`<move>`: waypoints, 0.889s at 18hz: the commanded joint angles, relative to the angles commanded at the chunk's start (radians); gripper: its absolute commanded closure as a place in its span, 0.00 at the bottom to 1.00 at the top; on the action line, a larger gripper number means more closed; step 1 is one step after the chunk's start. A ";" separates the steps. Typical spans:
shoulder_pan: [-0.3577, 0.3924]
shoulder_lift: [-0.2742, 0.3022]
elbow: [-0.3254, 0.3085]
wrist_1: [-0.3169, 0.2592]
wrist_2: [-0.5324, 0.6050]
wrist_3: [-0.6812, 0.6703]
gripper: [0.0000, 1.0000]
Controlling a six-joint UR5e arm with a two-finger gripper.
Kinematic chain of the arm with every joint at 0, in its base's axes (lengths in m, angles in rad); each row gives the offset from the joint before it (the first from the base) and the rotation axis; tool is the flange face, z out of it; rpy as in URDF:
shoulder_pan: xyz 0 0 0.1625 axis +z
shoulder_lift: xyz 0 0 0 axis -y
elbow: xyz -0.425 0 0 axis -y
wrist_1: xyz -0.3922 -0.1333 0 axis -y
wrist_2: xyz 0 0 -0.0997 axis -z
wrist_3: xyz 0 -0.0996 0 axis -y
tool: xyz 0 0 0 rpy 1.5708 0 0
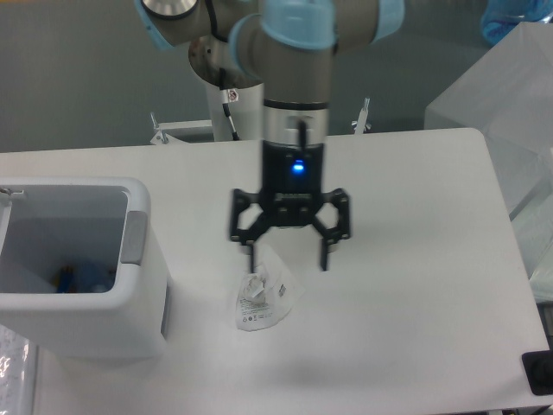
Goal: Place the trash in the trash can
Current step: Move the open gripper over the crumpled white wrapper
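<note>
White table (415, 285) fills the frame beneath a grey backdrop. Wrapper (262, 298), a crumpled, white-clear piece with small dark print, lies at lower centre, its long axis running from upper right to lower left, narrow end uppermost. Gripper (289, 257) hangs directly above it, fingers spread wide, holding nothing. Bin (143, 259) stands at lower left, well apart; something bluish lies inside.

Crumpled wrapper (262, 298) on table; white trash can (82, 328) (something blue inside) left.
</note>
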 joint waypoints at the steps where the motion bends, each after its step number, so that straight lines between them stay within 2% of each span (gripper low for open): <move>1: 0.002 -0.002 -0.023 -0.002 0.023 0.035 0.00; 6: 0.000 -0.003 -0.106 -0.002 0.072 0.169 0.01; 12: -0.006 0.003 -0.189 -0.002 0.091 0.186 0.00; 16: -0.020 -0.021 -0.212 -0.002 0.097 0.185 0.00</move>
